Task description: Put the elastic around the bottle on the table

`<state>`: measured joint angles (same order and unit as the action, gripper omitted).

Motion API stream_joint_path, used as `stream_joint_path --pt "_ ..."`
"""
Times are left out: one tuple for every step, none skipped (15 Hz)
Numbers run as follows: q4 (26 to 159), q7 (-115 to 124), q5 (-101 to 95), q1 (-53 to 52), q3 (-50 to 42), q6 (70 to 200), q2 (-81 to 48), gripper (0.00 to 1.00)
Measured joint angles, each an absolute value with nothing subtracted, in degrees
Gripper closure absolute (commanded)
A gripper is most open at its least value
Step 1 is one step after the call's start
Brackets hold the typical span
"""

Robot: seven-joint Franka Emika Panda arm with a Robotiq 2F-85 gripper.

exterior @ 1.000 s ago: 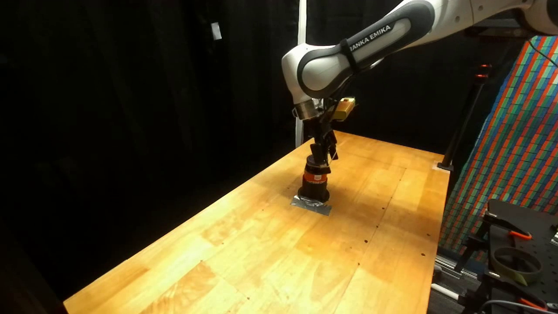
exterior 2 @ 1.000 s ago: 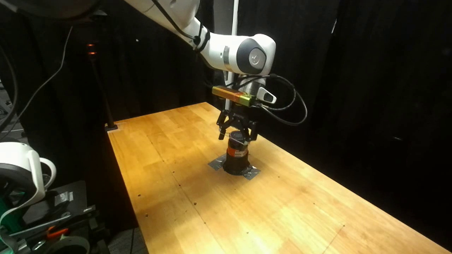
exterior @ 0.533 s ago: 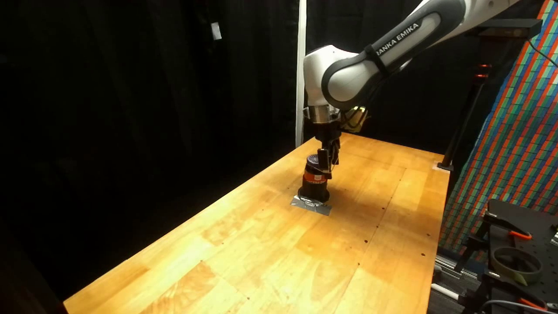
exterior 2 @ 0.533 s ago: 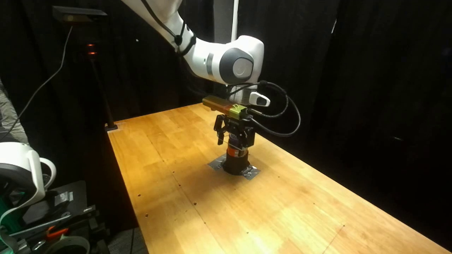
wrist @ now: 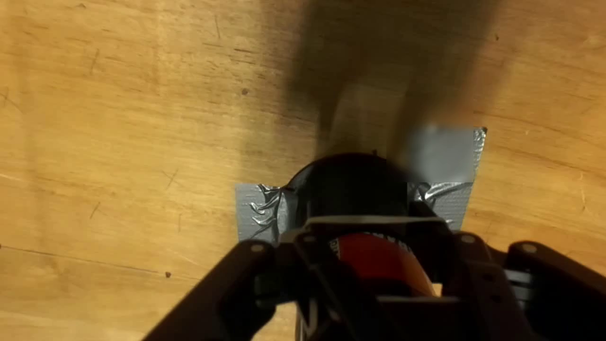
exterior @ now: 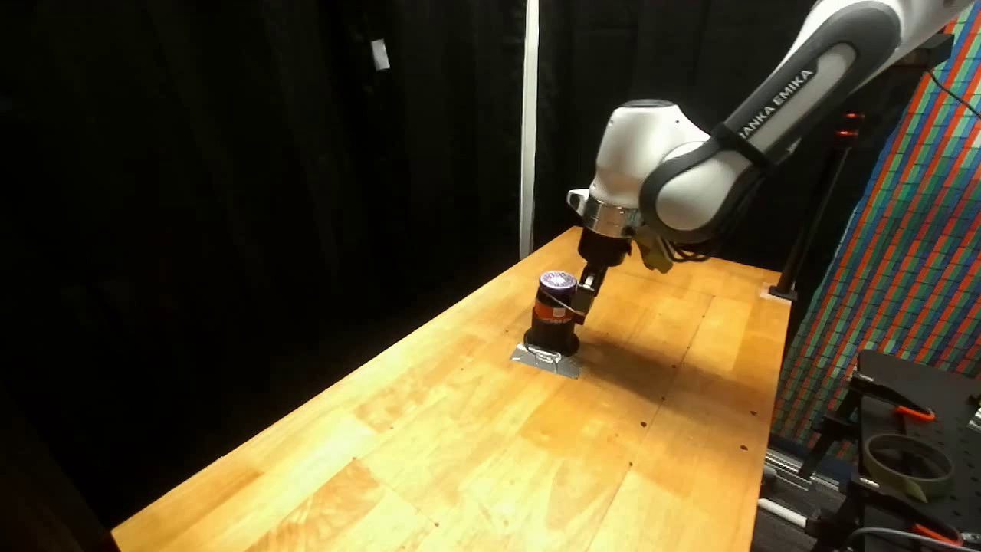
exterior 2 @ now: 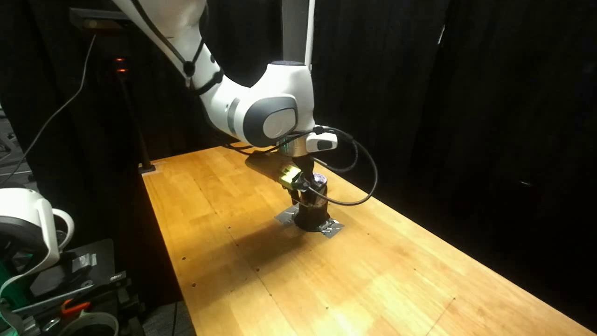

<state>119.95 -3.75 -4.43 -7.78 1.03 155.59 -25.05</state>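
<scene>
In an exterior view, the bottle (exterior: 553, 316) stands upright on the counter (exterior: 460, 437), right of the middle of the frame, with silver tape (exterior: 558, 366) at its base. The arm (exterior: 644, 153) slopes in from the upper right, its fingers (exterior: 585, 300) beside the bottle's upper half. The wrist view shows them spread apart near the bottom of the frame, with the elastic (wrist: 364, 219) stretched from one to the other. In an exterior view it slants across the bottle's front; whether it goes all the way around cannot be told.
</scene>
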Motion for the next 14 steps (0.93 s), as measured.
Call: stream_joint_path --pt "123.13 -3.43 -4.96 -7.79 0.79 160.54 -23.91 0.84" --pt "126.3 -2.85 -5.9 -7.81 0.42 165.45 -22.79 0.87" --pt "129.52 -2.02 -7.06 -8.06 -0.28 170.37 -21.68 0.89" --pt "132.58 -0.75 -8.57 -8.83 -1.7 175.23 -20.74 0.9" --pt "135.4 0.75 -10.06 -10.39 -4.06 180.04 -20.07 0.88" --pt "138.02 1.95 -11.17 -12.71 -7.18 184.7 -19.66 0.85" --pt "140.29 2.31 -11.35 -15.51 -10.62 189.05 -19.54 0.86" --pt "142.28 2.32 -11.16 -18.35 -13.85 193.13 -19.6 0.84" --pt "144.14 2.2 -10.32 -21.16 -16.69 197.16 -19.82 0.85" --pt "145.9 1.92 -9.01 -23.66 -18.83 201.27 -20.2 0.84" --pt "147.51 1.53 -7.31 -25.75 -20.12 205.38 -20.76 0.85" --pt "148.94 1.23 -5.81 -27.28 -20.64 209.49 -21.49 0.84" --pt "150.28 -0.11 -3.18 -27.38 -19.23 213.68 -22.25 0.85" --pt "151.37 -1.88 -0.56 -26.34 -16.49 217.62 -23.04 0.85"
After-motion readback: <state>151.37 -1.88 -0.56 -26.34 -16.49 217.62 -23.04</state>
